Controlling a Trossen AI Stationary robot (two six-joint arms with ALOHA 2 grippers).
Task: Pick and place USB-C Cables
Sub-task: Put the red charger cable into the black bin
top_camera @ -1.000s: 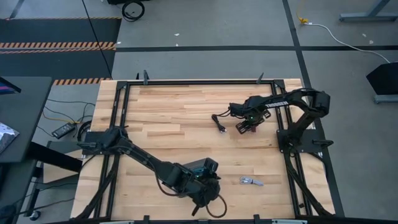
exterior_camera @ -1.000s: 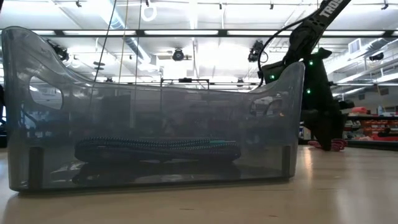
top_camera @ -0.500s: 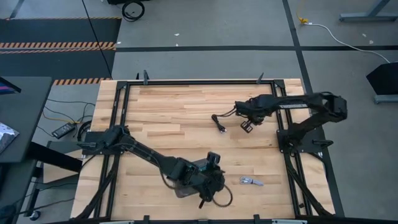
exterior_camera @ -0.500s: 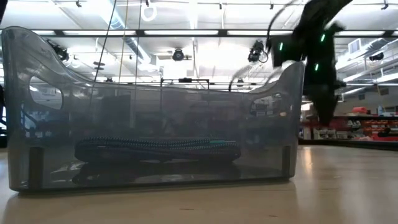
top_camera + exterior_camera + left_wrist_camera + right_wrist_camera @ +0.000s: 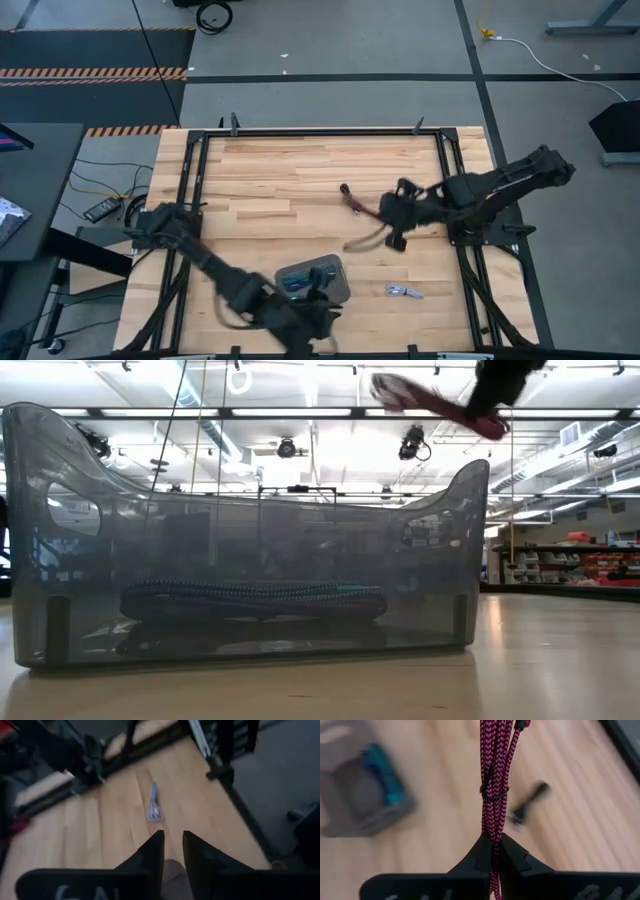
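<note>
The right claw (image 5: 492, 851) is closed on the dark red braided USB-C cable bundle (image 5: 494, 780), which is bound by a thin black tie and runs out from between the two dark fingers. In the high view this claw (image 5: 396, 222) is over the right half of the wooden plank surface (image 5: 260, 180), between the centre and the right edge, and the dark red cable (image 5: 362, 208) trails from it toward the centre. In the low view the dark red cable (image 5: 430, 402) hangs high in the air, above the tray's rim.

The grey rounded rectangular translucent tray (image 5: 312, 277) sits near the front edge of the surface, slightly left of its middle. The teal braided cable bundle (image 5: 293, 284) lies inside it; the low view shows this bundle (image 5: 255, 600) flat on the tray floor behind the tray wall (image 5: 60, 530).

The silver-grey cable bundle (image 5: 403, 291) lies on the bare surface toward the front right corner, near the tray but apart from it. It also appears in the left wrist view (image 5: 153, 808).

The left claw (image 5: 172, 851) holds nothing, its fingers parted by a narrow gap. In the high view it (image 5: 308, 318) is at the front edge, just beside the tray.
</note>
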